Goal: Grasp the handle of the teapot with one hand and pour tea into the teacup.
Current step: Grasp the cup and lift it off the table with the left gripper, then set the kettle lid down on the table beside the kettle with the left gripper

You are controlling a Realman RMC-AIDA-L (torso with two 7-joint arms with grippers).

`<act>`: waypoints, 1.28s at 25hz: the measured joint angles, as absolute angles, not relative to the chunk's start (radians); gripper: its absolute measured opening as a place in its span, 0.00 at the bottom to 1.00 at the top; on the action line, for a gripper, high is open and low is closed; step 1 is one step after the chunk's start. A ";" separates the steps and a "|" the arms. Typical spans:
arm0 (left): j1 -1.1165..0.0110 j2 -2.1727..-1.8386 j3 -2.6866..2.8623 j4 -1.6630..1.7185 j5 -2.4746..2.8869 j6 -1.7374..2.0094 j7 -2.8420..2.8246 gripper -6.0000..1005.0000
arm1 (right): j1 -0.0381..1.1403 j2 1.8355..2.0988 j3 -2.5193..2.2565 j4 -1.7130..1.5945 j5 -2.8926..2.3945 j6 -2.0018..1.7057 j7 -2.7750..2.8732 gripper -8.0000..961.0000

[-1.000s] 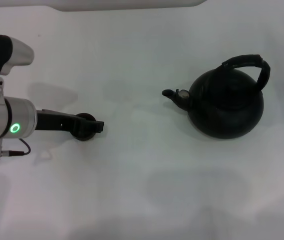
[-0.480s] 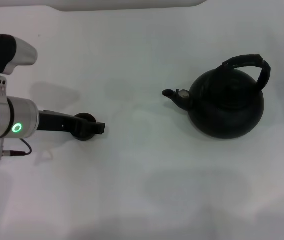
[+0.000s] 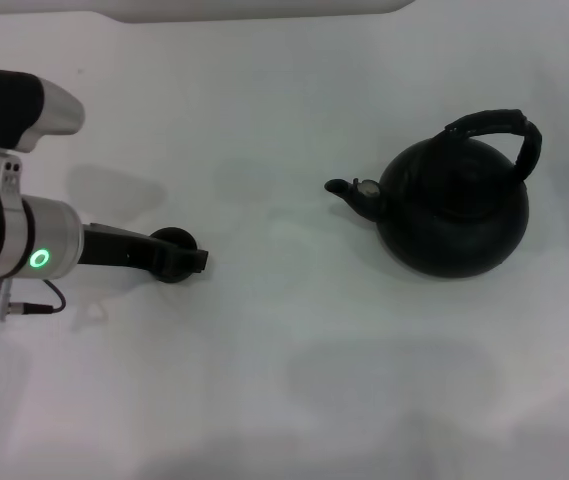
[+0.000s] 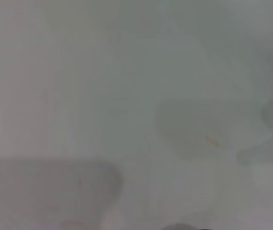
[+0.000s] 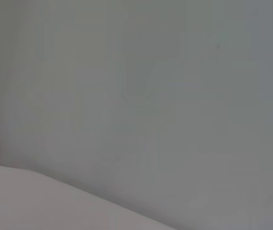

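White tabletop (image 3: 284, 380) fills the head view, with a pale raised edge along its far side. Left arm (image 3: 14, 245) reaches in from the left, a green ring light on its silver wrist. Left pincer (image 3: 192, 262) lies low over the tabletop, its black fingers pointing toward the teapot; whether it is released or clenched cannot be told, since the fingers overlap a dark round shape. That shape, the teacup (image 3: 172, 240), sits just behind the pincer's tip, partly hidden by it; contact cannot be judged. Teapot (image 3: 452, 210) stands upright well ahead of the pincer, far off to its front, with the spout (image 3: 342, 188) turned back toward the pincer. Handle (image 3: 499, 135) arches over the teapot's top, on the side away from the pincer, with nothing holding it.

Left wrist view: only blurred pale tabletop (image 4: 126, 72) with faint grey shadows; neither pincer nor teacup can be made out.

Right wrist view: a plain grey surface and a lighter band in one corner; the right pincer does not appear in any view.
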State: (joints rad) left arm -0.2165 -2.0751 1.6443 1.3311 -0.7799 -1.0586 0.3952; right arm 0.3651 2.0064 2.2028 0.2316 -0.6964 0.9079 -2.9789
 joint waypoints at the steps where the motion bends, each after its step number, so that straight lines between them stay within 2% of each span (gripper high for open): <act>1: -0.218 -2.075 1.650 1.332 -0.773 -1.058 0.389 0.70 | 0.365 2.006 2.203 0.232 -0.696 0.908 -2.979 0.91; 9: -0.215 -2.074 1.660 1.358 -0.747 -1.071 0.376 0.70 | 0.365 2.006 2.203 0.232 -0.696 0.904 -2.979 0.91; 15: -0.158 -2.072 1.617 1.470 -0.719 -1.063 0.409 0.70 | 0.365 2.006 2.203 0.232 -0.696 0.904 -2.979 0.91; 23: -0.089 -2.074 1.494 1.455 -0.964 -0.966 0.792 0.70 | 0.379 2.006 2.203 0.232 -0.696 0.894 -2.979 0.91; 28: -0.114 -2.072 1.392 1.301 -1.304 -0.988 1.184 0.70 | 0.387 2.006 2.203 0.232 -0.696 0.893 -2.986 0.91; 32: -0.201 -2.070 1.291 1.106 -1.469 -1.087 1.422 0.70 | 0.388 2.006 2.203 0.232 -0.696 0.892 -2.988 0.91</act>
